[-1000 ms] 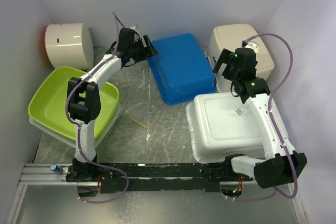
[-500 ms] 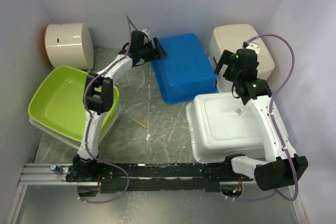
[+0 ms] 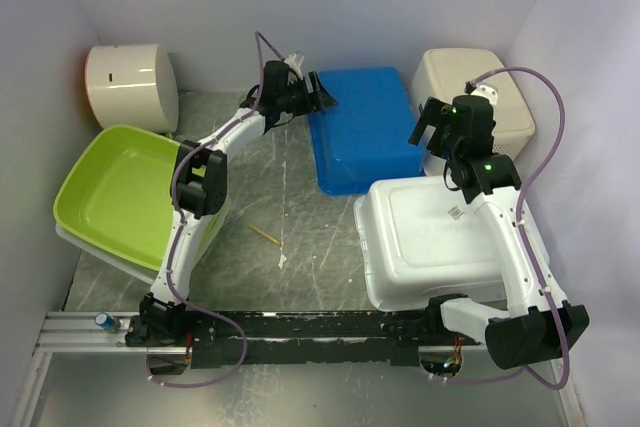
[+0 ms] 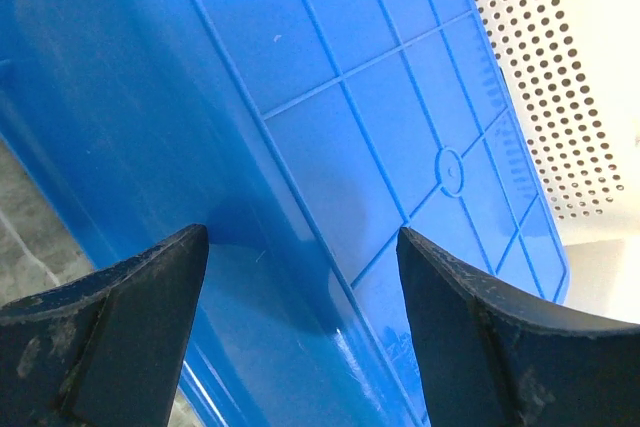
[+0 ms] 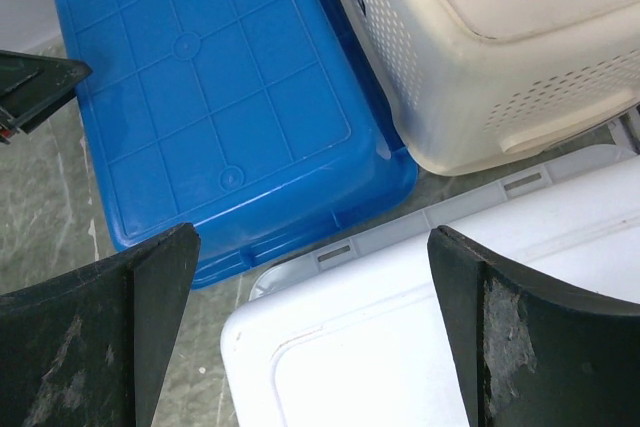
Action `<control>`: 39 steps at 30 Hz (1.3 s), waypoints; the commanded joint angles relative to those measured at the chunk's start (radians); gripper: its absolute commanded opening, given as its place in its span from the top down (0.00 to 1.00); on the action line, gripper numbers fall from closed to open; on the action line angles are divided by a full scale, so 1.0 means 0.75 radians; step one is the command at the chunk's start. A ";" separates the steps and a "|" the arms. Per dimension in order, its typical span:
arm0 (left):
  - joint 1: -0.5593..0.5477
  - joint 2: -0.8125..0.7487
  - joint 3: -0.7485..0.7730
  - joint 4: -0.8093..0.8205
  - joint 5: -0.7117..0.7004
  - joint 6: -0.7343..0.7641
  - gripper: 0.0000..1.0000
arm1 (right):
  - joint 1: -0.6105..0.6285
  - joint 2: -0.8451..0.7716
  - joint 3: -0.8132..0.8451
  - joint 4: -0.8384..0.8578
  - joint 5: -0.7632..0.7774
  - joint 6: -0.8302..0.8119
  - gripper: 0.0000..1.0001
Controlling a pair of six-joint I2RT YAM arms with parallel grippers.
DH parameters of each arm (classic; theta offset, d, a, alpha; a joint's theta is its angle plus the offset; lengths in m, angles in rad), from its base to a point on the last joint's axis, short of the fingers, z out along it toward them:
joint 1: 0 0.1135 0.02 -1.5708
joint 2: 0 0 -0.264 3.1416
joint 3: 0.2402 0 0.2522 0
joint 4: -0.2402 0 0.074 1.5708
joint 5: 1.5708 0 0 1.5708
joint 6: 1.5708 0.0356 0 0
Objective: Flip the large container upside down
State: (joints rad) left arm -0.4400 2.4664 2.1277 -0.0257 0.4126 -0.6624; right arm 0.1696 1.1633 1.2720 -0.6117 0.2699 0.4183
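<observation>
The large container (image 3: 435, 242) is a glossy white tub lying base up at the right front, with a small label sticker (image 3: 455, 213) on its base. Its far corner shows in the right wrist view (image 5: 450, 347). My right gripper (image 3: 428, 127) is open and empty, above the tub's far edge; in its own view (image 5: 310, 277) the jaws stand wide over the tub's rim. My left gripper (image 3: 322, 99) is open, pressed against the left side of the blue tub (image 3: 362, 127); its view (image 4: 300, 257) shows the jaws wide against blue plastic (image 4: 330, 127).
A cream perforated basket (image 3: 470, 82) lies upside down at the back right, touching the blue tub. A green tray (image 3: 110, 192) sits on a white one at the left. A white cylinder (image 3: 130, 82) lies at the back left. A thin stick (image 3: 265, 235) lies on the table.
My left arm has reached right and pushed the blue tub to the right, against the cream basket, which also shifted right. The white tub has not moved.
</observation>
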 commanded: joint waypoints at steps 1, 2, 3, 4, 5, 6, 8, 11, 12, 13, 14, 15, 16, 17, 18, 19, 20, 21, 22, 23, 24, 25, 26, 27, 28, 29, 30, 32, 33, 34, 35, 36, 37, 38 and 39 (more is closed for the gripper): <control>-0.074 0.035 0.093 -0.002 0.074 -0.002 0.15 | -0.008 -0.020 -0.009 -0.020 0.009 0.001 0.00; -0.072 0.025 0.097 -0.026 0.061 0.012 0.14 | -0.009 -0.020 -0.008 -0.019 0.010 -0.001 0.00; -0.070 0.010 0.097 -0.050 0.041 0.031 0.14 | -0.010 -0.024 -0.008 -0.019 0.013 -0.001 0.00; -0.067 -0.008 0.095 -0.075 0.027 0.053 0.13 | -0.009 -0.026 -0.010 -0.018 0.015 -0.001 0.00; -0.062 -0.032 0.090 -0.104 0.007 0.077 0.13 | -0.008 -0.029 -0.012 -0.018 0.017 -0.003 0.00; -0.055 -0.058 0.087 -0.134 -0.018 0.100 0.12 | -0.008 -0.030 -0.014 -0.014 0.017 -0.002 0.00; -0.047 -0.127 0.082 -0.206 -0.072 0.166 0.11 | -0.008 -0.030 -0.018 -0.010 0.015 -0.003 0.00; -0.041 -0.253 0.059 -0.320 -0.156 0.268 0.09 | -0.007 -0.024 -0.029 0.006 0.009 -0.001 0.00; -0.041 -0.308 0.041 -0.356 -0.178 0.300 0.09 | -0.009 -0.022 -0.035 0.016 0.006 0.001 0.00; -0.041 -0.362 0.019 -0.385 -0.197 0.328 0.09 | -0.009 -0.016 -0.042 0.027 -0.001 0.002 0.00; -0.041 -0.419 -0.006 -0.426 -0.220 0.350 0.09 | -0.009 -0.012 -0.048 0.040 -0.008 0.004 0.00; -0.041 -0.481 -0.035 -0.467 -0.241 0.375 0.09 | -0.009 -0.006 -0.055 0.056 -0.017 0.009 0.00; -0.041 -0.541 -0.064 -0.512 -0.272 0.396 0.09 | -0.009 0.003 -0.062 0.068 -0.030 0.015 0.00; -0.041 -0.597 -0.083 -0.580 -0.327 0.426 0.09 | -0.008 0.014 -0.070 0.084 -0.043 0.018 0.00; -0.041 -0.655 -0.100 -0.658 -0.372 0.467 0.09 | -0.008 0.030 -0.074 0.099 -0.062 0.021 0.00; -0.041 -0.707 -0.114 -0.743 -0.436 0.487 0.10 | -0.008 0.042 -0.077 0.111 -0.077 0.025 0.00; -0.040 -0.768 -0.144 -0.869 -0.513 0.499 0.08 | -0.009 0.057 -0.077 0.123 -0.090 0.028 0.00; -0.039 -0.854 -0.182 -0.954 -0.615 0.503 0.01 | -0.009 0.070 -0.076 0.130 -0.101 0.028 0.00; -0.038 -0.922 -0.236 -1.022 -0.718 0.503 0.00 | -0.009 0.081 -0.073 0.137 -0.110 0.027 0.00; -0.030 -1.001 -0.310 -1.067 -0.811 0.506 0.00 | -0.008 0.090 -0.069 0.144 -0.113 0.024 0.00; -0.016 -1.079 -0.384 -1.100 -0.900 0.502 0.00 | -0.008 0.099 -0.069 0.152 -0.116 0.019 0.00; 0.009 -1.154 -0.465 -1.124 -0.973 0.494 0.00 | -0.008 0.105 -0.068 0.160 -0.118 0.014 0.00; 0.043 -1.223 -0.534 -1.144 -1.020 0.479 0.00 | -0.008 0.112 -0.068 0.168 -0.118 0.010 0.00; 0.084 -1.290 -0.594 -1.158 -1.046 0.465 0.00 | -0.008 0.119 -0.069 0.174 -0.120 0.010 0.00; 0.134 -1.351 -0.652 -1.171 -1.066 0.439 0.00 | -0.009 0.125 -0.069 0.180 -0.124 0.012 0.00; 0.192 -1.397 -0.700 -1.183 -1.077 0.403 0.01 | -0.008 0.133 -0.072 0.187 -0.133 0.016 0.00; 0.269 -1.440 -0.749 -1.185 -1.059 0.364 0.01 | -0.008 0.141 -0.071 0.194 -0.142 0.022 0.00; 0.427 -1.485 -0.836 -1.170 -0.979 0.331 0.01 | -0.007 0.150 -0.075 0.210 -0.173 0.031 0.00; 0.483 -1.489 -0.874 -1.156 -0.925 0.320 0.01 | -0.007 0.155 -0.078 0.218 -0.185 0.033 0.00; 0.522 -1.483 -0.902 -1.141 -0.892 0.306 0.01 | -0.008 0.161 -0.077 0.222 -0.197 0.034 0.00; 0.552 -1.469 -0.923 -1.124 -0.868 0.278 0.01 | -0.008 0.168 -0.075 0.221 -0.204 0.034 0.00; 0.569 -1.449 -0.938 -1.105 -0.847 0.256 0.00 | -0.007 0.174 -0.069 0.221 -0.210 0.034 0.00; 0.582 -1.428 -0.951 -1.074 -0.835 0.232 0.01 | -0.007 0.181 -0.061 0.215 -0.214 0.030 0.00; 0.588 -1.407 -0.958 -1.051 -0.824 0.203 0.03 | -0.007 0.183 -0.053 0.209 -0.213 0.028 0.00; 0.592 -1.389 -0.962 -1.026 -0.809 0.178 0.05 | -0.007 0.182 -0.049 0.202 -0.209 0.027 0.00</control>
State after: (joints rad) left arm -0.0086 1.3857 1.4269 -0.8562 -0.2611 -0.4408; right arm 0.1692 1.2911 1.2224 -0.4744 0.1333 0.4377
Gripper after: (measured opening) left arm 0.978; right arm 0.999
